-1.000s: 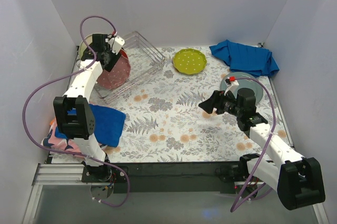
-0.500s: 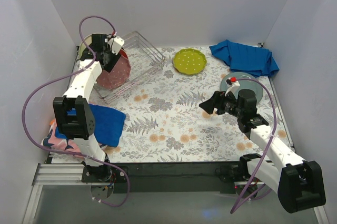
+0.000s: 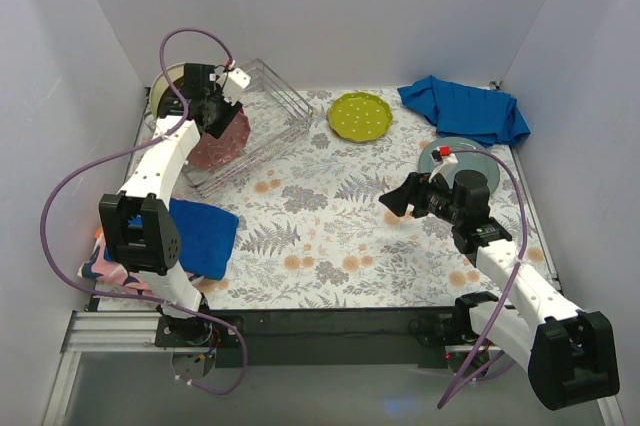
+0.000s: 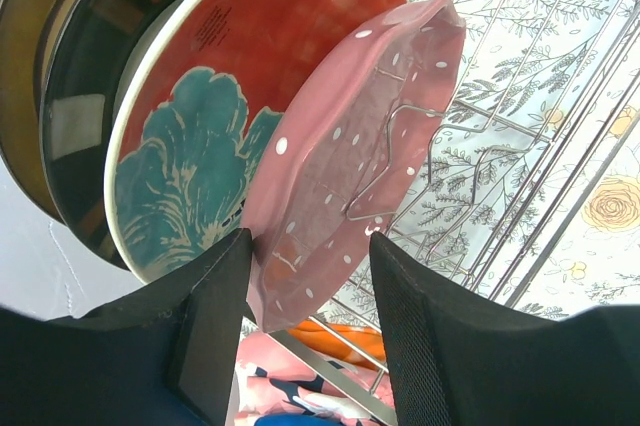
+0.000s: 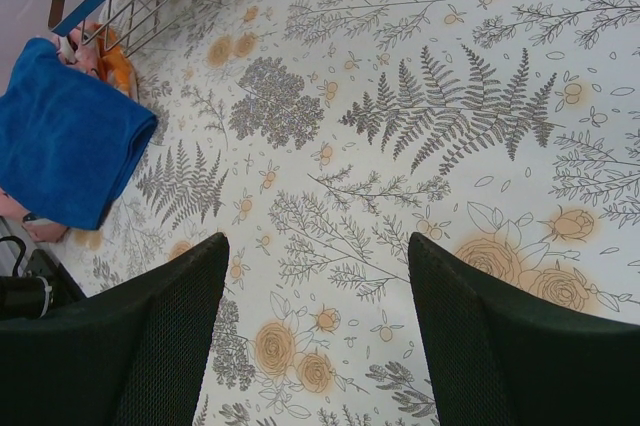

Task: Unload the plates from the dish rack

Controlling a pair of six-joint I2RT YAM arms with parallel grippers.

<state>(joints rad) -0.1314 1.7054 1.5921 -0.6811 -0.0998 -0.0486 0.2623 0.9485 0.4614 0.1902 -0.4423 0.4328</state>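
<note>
Pink with white dots, the scalloped round plate stands on edge in the rectangular silver wire dish rack at the far left of the flower-printed table. The left gripper is open around its rim. One black finger is on each side and the rim is in the gap between them, but the jaws are not yet pinching the plate. It tilts towards its neighbours. Just behind it stands the red round plate with a teal flower, and behind that a dark-rimmed glossy plate, both upright in the rack. Well apart from all this, over on the right, the right gripper hangs above bare tablecloth with its fingers spread wide and nothing between them. Two plates lie flat on the table. The lime-green dotted plate is near the rack's right end, and the grey-teal plate is just behind the right arm, beside a crumpled blue cloth. A folded blue cloth lies at the near left.
</note>
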